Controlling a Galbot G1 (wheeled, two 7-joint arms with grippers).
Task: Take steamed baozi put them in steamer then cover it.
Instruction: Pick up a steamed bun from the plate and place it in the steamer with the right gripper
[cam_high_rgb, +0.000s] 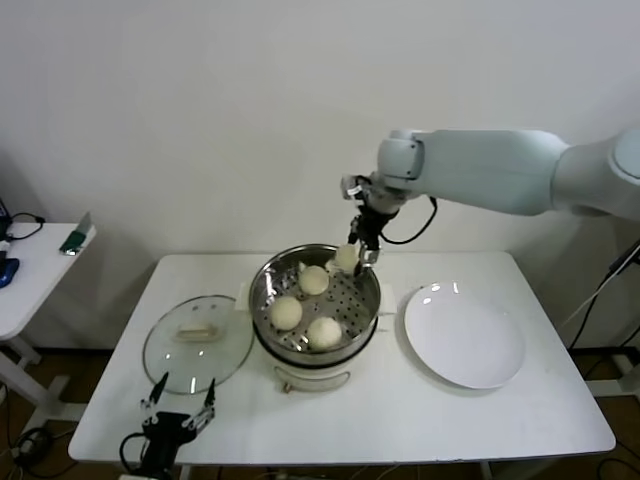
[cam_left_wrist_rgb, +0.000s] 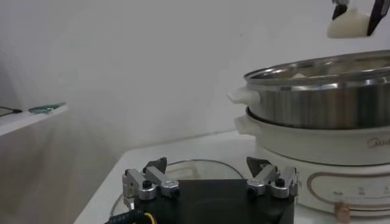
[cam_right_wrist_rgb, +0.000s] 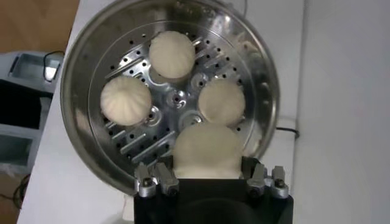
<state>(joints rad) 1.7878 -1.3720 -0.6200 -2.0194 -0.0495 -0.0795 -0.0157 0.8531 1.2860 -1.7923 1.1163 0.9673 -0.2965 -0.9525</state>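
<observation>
The steamer (cam_high_rgb: 262, 292) stands mid-table, a shiny steel pot on a white base. Three baozi lie on its perforated tray (cam_high_rgb: 314, 280) (cam_high_rgb: 286, 312) (cam_high_rgb: 323, 332). My right gripper (cam_high_rgb: 358, 255) hangs over the back right of the steamer, shut on another baozi (cam_high_rgb: 345, 258). In the right wrist view this held baozi (cam_right_wrist_rgb: 207, 149) fills the gap between the fingers of the right gripper (cam_right_wrist_rgb: 207, 163), above the tray with the other baozi (cam_right_wrist_rgb: 172, 53). My left gripper (cam_high_rgb: 180, 415) waits open at the table's front left edge, holding nothing.
A clear glass lid (cam_high_rgb: 197, 345) with a white handle lies flat left of the steamer, just beyond the left gripper (cam_left_wrist_rgb: 207, 164). A bare white plate (cam_high_rgb: 465, 335) sits right of the steamer. A side table (cam_high_rgb: 40, 265) stands at the far left.
</observation>
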